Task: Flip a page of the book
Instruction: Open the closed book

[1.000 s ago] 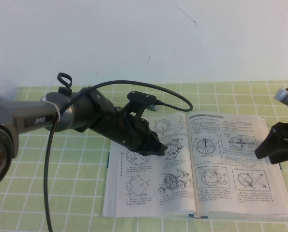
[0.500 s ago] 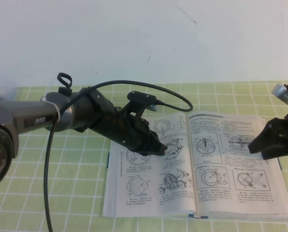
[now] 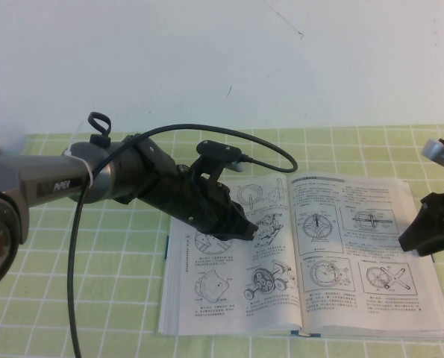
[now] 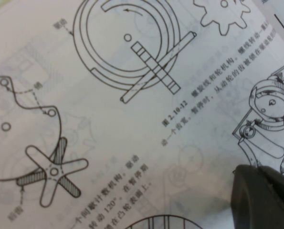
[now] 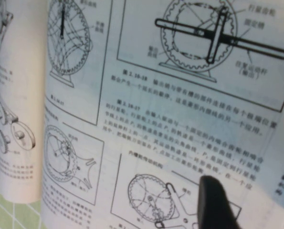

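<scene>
The book (image 3: 207,298) lies open on the green checked cloth, with line drawings of wheels on both faces. My left gripper (image 3: 245,230) is shut and its tip rests on the left-hand leaf; its dark fingers (image 4: 263,198) fill one corner of the left wrist view. My right gripper (image 3: 410,242) hovers low over the outer edge of the right-hand page (image 3: 356,246). In the right wrist view, one finger (image 5: 213,200) stands over the page (image 5: 180,119) and the other shows only at the picture's border. The gap between them is open above the page's edge.
The left arm (image 3: 117,179) and its black cable (image 3: 76,246) reach across the left half of the table (image 3: 80,298). A white wall (image 3: 222,60) rises behind the table. Part of my right arm shows at the far right.
The right gripper moved only slightly sideways, at the same height, and its fingers closed a little. The left arm and the book have not moved.
</scene>
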